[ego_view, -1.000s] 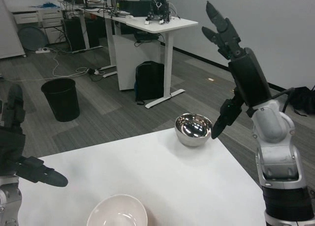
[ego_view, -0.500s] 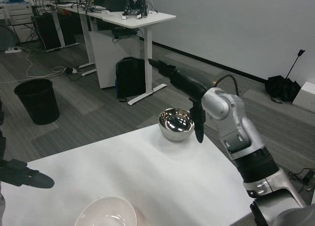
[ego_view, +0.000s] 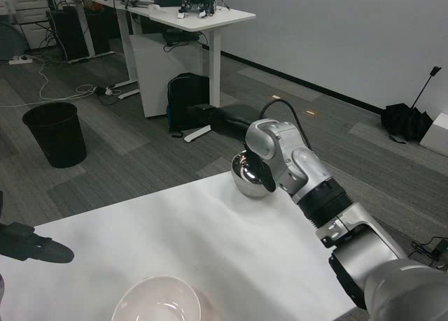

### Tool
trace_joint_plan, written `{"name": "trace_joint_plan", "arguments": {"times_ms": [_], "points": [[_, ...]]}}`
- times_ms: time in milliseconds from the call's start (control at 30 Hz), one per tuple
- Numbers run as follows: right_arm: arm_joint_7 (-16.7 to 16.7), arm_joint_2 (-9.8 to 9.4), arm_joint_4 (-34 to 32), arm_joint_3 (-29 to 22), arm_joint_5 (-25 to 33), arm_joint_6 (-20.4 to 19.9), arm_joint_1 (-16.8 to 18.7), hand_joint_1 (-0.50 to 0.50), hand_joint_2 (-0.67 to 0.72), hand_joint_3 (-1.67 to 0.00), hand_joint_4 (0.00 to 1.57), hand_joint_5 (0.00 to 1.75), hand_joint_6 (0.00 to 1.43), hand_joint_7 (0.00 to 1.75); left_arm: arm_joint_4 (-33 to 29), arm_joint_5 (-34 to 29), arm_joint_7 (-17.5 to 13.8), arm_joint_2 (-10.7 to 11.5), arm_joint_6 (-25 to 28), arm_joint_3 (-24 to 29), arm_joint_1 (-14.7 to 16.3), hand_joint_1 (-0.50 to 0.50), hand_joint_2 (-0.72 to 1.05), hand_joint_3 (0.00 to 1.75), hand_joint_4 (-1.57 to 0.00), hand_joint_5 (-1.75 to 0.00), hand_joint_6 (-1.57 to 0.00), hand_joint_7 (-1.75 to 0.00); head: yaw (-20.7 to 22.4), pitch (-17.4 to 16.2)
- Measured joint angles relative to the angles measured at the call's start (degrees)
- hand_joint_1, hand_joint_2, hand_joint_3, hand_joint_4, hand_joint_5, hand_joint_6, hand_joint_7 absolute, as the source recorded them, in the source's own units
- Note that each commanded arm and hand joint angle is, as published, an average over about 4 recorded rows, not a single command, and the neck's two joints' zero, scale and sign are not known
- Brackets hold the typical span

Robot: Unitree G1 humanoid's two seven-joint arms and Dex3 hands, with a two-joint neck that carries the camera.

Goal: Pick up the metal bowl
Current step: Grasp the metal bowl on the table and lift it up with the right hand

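The metal bowl sits at the worktop edge; right hand reaches beyond it, fingers' spread unclear, and could knock it off.

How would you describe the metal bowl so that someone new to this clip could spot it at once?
Start from the white table and go to its far edge, where the right arm reaches across. The metal bowl sits there, partly hidden behind the right hand. It is shiny and mirror-like, unlike the matte white bowl at the table's near edge.
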Motion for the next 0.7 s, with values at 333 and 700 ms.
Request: {"name": "trace_joint_plan", "arguments": {"times_ms": [333,700], "points": [[4.30,0.54,2.23,2.26,-6.93,6.17,-1.70,-0.46,0.53,0.00,0.00,0.00,0.00,0.07,0.00,-0.02,0.00,-0.01,0.00,-0.17,0.02,-0.50,-0.72,0.00,0.00,0.00,0.00,0.00,-0.44,-0.14],[8.34,0.58,4.85,2.51,-8.22,9.73,-1.88,-0.46,0.53,0.00,0.00,0.00,0.00,0.07,0.00,-0.04,0.00,-0.02,0.00,-0.22,0.21,-0.50,-0.72,0.00,0.00,0.00,0.00,0.00,-0.46,-0.33]]}}
